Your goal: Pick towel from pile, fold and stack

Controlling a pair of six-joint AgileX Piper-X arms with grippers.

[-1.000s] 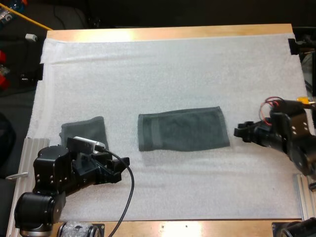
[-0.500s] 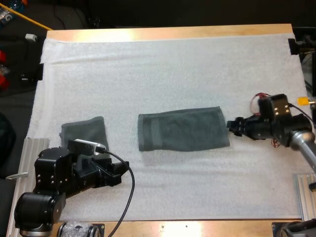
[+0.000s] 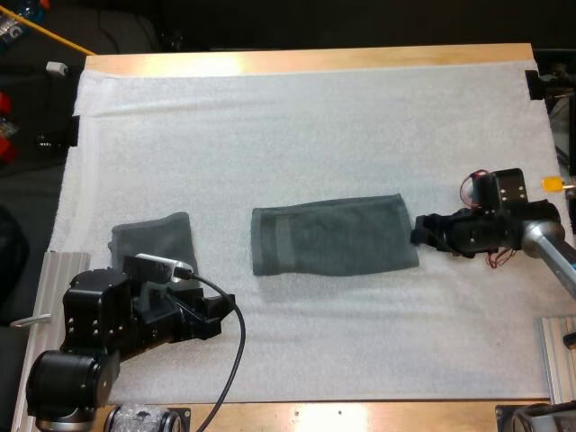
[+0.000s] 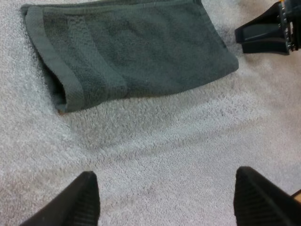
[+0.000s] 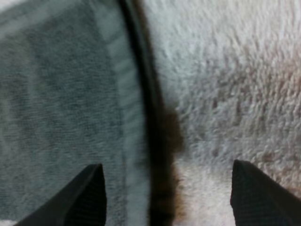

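A white mat (image 3: 315, 135) covers the wooden table (image 3: 306, 59) (bare wood along far edge).

One white mat (image 3: 315, 135) covers one wooden table (image 3: 306, 60). Two dark grey-green towels lie on it: one folded towel (image 3: 333, 236) at the mat's middle, and one second towel (image 3: 153, 236) near its left edge, partly behind the left arm. There are two black-fingered grippers, the left gripper (image 4: 167, 197) and the right gripper (image 3: 421, 234).

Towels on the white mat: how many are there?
2. One folded towel lies at the centre; a smaller towel lies far left, partly hidden behind the left arm.
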